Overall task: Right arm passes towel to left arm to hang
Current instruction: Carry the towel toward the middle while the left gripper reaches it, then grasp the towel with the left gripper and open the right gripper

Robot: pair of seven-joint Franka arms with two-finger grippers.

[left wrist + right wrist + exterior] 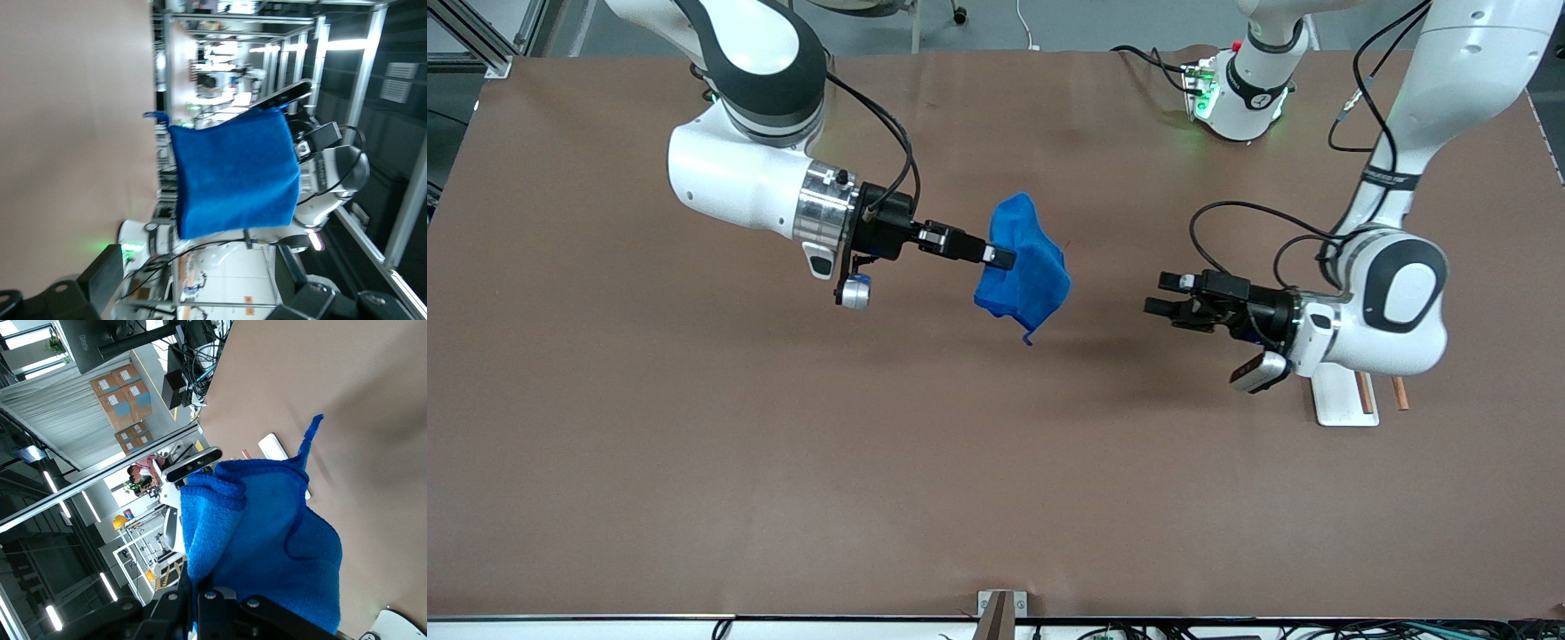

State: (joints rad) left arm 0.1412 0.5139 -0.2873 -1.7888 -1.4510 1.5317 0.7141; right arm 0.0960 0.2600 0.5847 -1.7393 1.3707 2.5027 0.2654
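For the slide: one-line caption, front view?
Right gripper holds bright blue cloth towel aloft toward open left gripper.

- Towel (pixel 1024 264) held up over worktop (pixel 694 462) centre by right gripper (pixel 1003 258).
- Left gripper (pixel 1161 295) faces it, apart, toward the left arm's end.

Bright, even overhead light (soft shadows, left wrist view blurred)
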